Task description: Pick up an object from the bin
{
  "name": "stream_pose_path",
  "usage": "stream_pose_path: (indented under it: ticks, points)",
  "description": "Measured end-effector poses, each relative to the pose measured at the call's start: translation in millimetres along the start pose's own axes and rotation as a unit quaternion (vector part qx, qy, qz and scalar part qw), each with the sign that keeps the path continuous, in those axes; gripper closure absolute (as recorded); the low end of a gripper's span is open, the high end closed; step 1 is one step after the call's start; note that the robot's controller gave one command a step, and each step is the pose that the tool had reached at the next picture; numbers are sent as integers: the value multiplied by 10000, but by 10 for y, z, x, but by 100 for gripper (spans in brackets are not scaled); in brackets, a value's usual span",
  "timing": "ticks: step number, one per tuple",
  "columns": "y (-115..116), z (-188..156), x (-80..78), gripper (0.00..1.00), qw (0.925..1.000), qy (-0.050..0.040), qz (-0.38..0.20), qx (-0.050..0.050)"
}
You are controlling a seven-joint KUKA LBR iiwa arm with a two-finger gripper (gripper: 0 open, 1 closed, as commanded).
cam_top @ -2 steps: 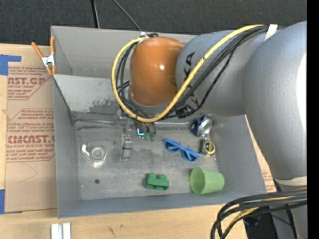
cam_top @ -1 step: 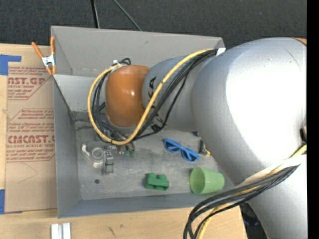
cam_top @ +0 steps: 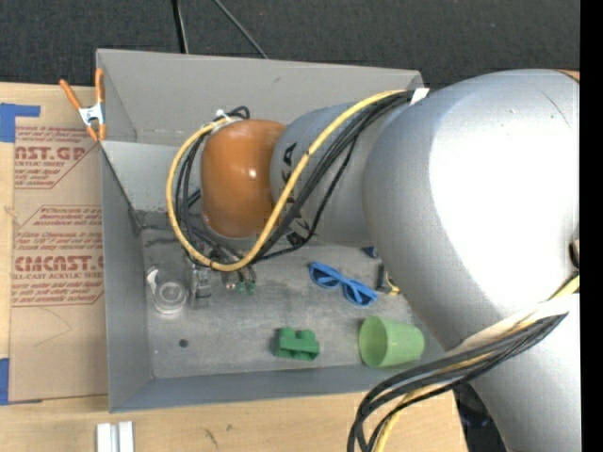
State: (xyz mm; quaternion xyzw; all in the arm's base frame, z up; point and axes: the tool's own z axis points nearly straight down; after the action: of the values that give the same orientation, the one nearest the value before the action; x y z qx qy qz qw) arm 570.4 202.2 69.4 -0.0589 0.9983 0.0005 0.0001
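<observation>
My gripper point(cam_top: 202, 284) reaches down under the arm's orange cover to the bin floor at the left. Just to its left, close beside it, stands a small clear plastic cup point(cam_top: 170, 296). A tiny green piece point(cam_top: 247, 287) lies a short way to its right. Whether anything is in the gripper's hold is hidden from this angle.
Blue sunglasses point(cam_top: 341, 285) lie mid-floor to the right. A green toy block point(cam_top: 297, 344) and a light green cup point(cam_top: 388, 342) on its side rest near the front wall. The big arm covers the bin's right and back parts.
</observation>
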Motion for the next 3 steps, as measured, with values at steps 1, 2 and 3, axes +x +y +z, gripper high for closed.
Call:
stream_pose_path:
  ticks: [1, 2, 3]
  points:
    - [-420, -270, 975, 100, 9943, 20, -1069, 6]
    - [-1256, -220, 920, 100, 10000, 7, 29, 12]
    - [-1440, -481, 1010, 100, 9917, -5, 1289, 4]
